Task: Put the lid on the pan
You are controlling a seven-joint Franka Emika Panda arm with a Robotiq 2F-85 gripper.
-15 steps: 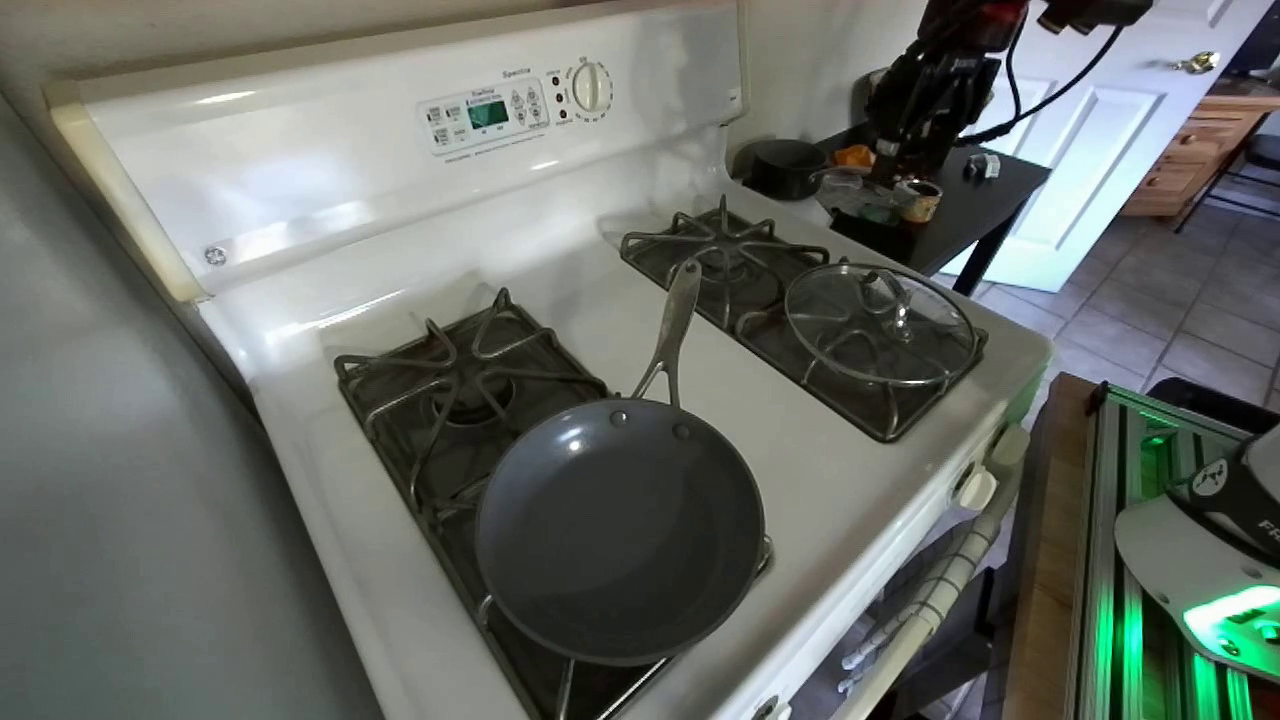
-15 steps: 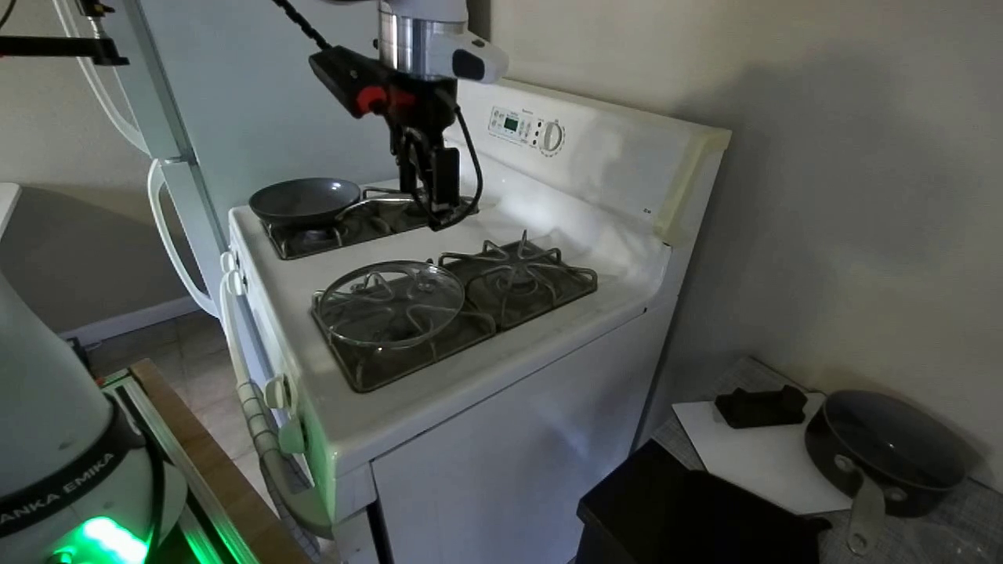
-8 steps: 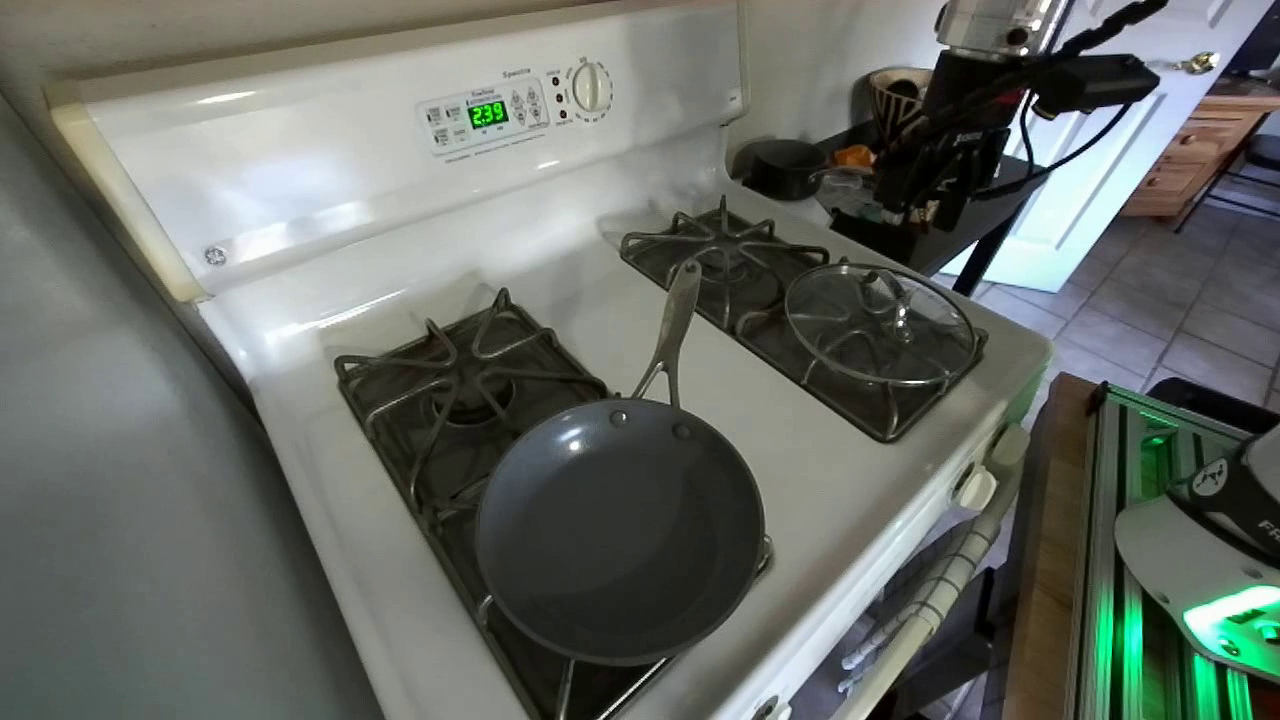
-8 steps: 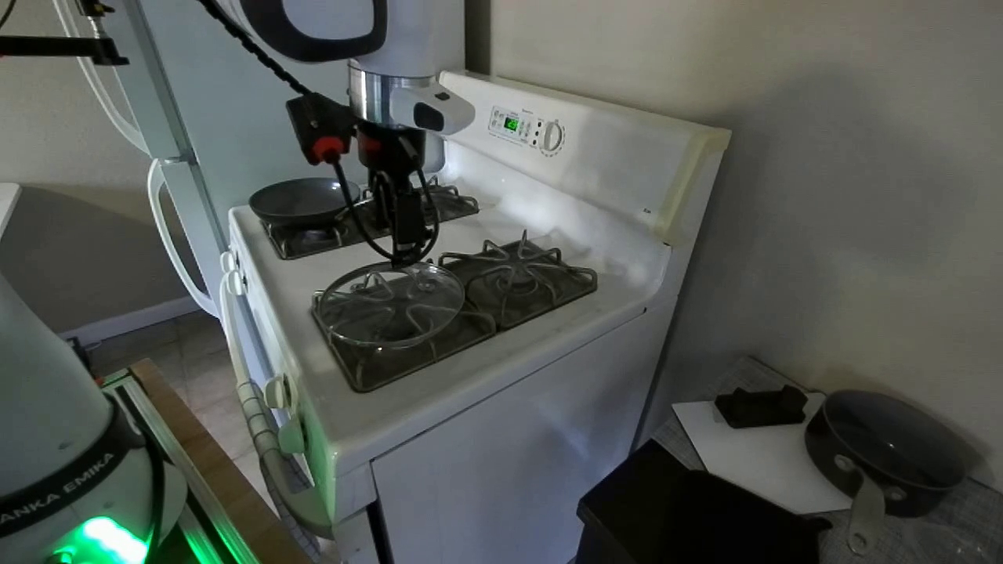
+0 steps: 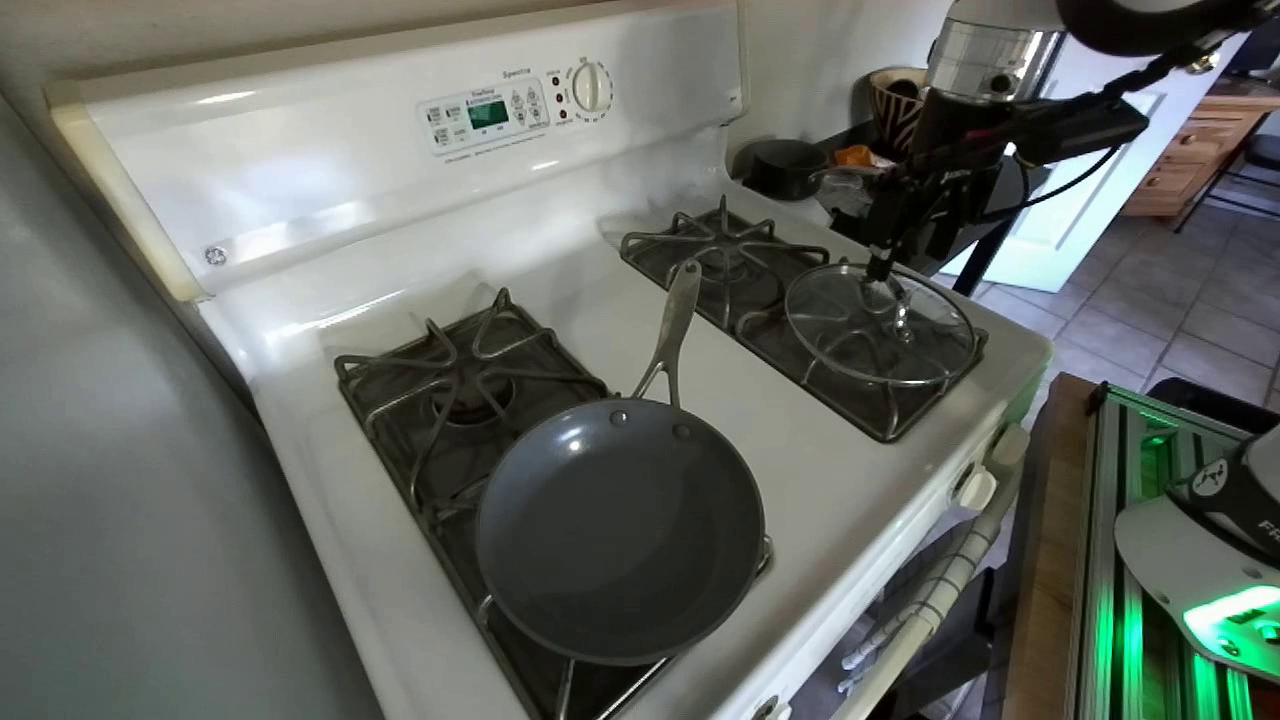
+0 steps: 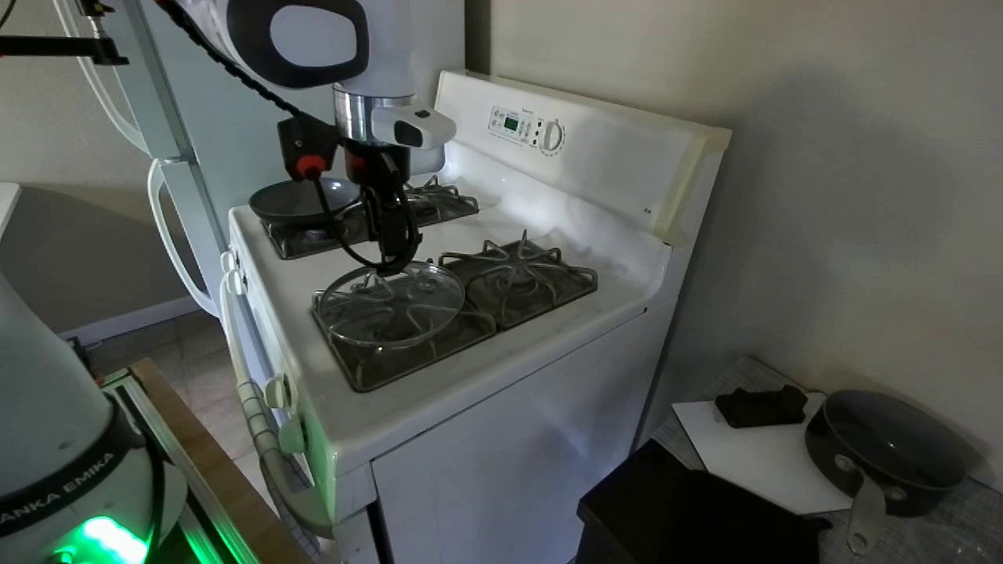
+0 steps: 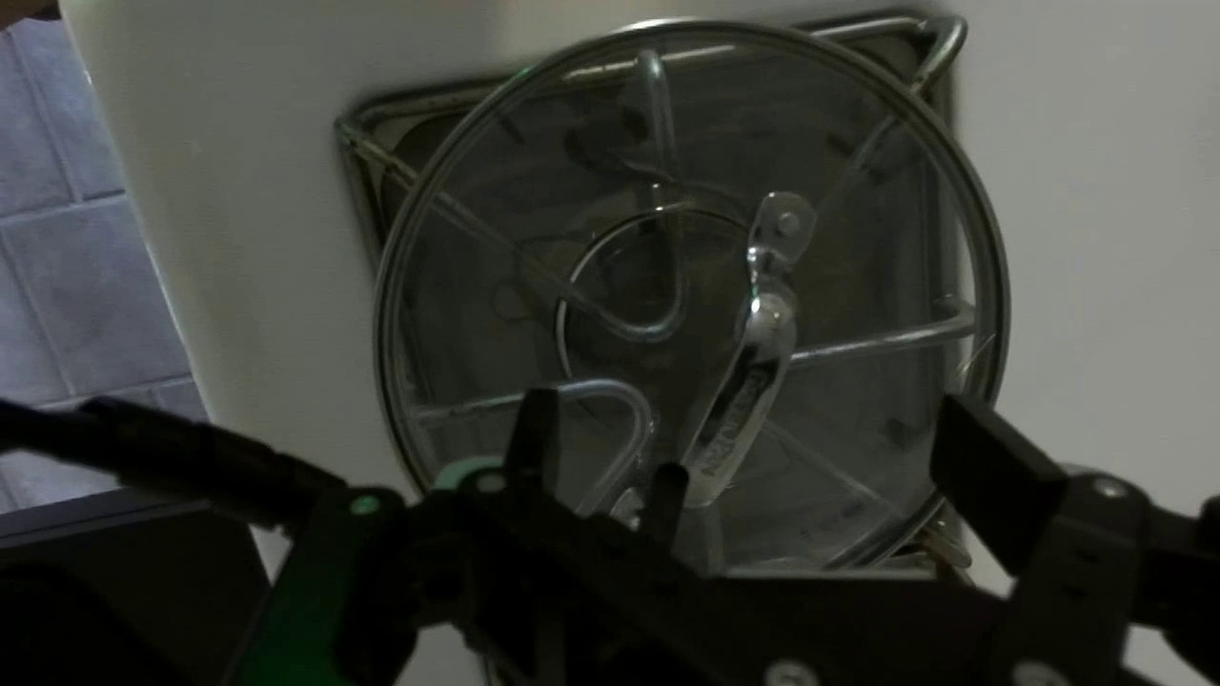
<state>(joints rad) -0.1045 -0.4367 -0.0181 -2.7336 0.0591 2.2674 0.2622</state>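
black two-finger gripper: jaws spread wide, nothing clamped; can't tell if it touches anything. just below it: round clear glass lid with thin metal rim, on the dark burner grate. likely rigid, middling weight, slick, breakable; i'd grab the shiny arched metal handle, not the glass. round dark grey non-stick frying pan: well apart from the gripper, uncovered.

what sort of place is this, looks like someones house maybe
Most likely a home kitchen: there is a white gas stove with a frying pan on it, and what looks like a fridge right by it. Whether it is truly someone's house, the pictures cannot settle.
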